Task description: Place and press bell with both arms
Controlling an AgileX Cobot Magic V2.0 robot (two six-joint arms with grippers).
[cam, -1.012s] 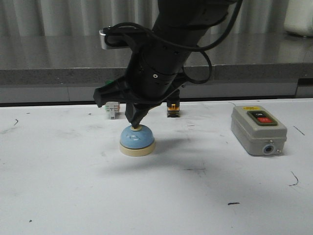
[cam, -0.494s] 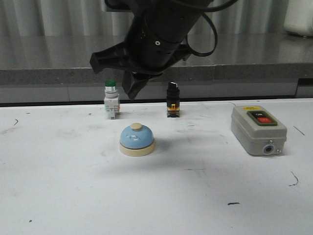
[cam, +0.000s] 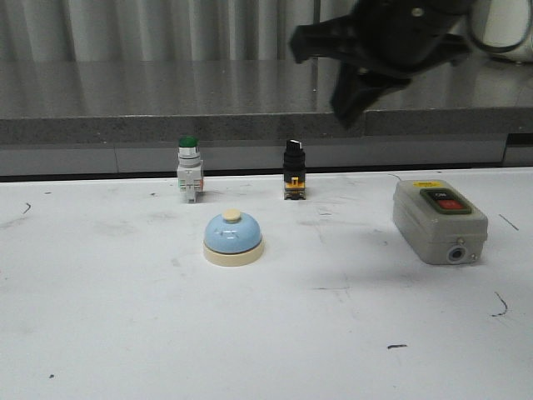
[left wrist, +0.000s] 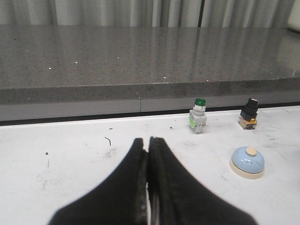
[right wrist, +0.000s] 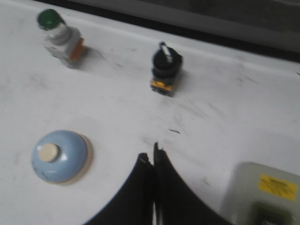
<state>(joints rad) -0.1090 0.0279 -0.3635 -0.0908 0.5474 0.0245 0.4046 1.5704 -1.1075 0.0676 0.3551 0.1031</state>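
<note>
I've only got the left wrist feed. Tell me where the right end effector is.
Observer: The right end effector hangs high in the front view, up and to the right of the bell, touching nothing.
Operator: Report its jaws.
Observer: Shut, with nothing between them, per the right wrist view.
Operator: Name anything I can't see.
Observer: A grey switch box sits well right of the bell.

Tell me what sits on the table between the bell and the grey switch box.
Nothing: in the front view the stretch of white table between the bell and the grey switch box is bare apart from faint scuff marks. The right wrist view agrees.
</note>
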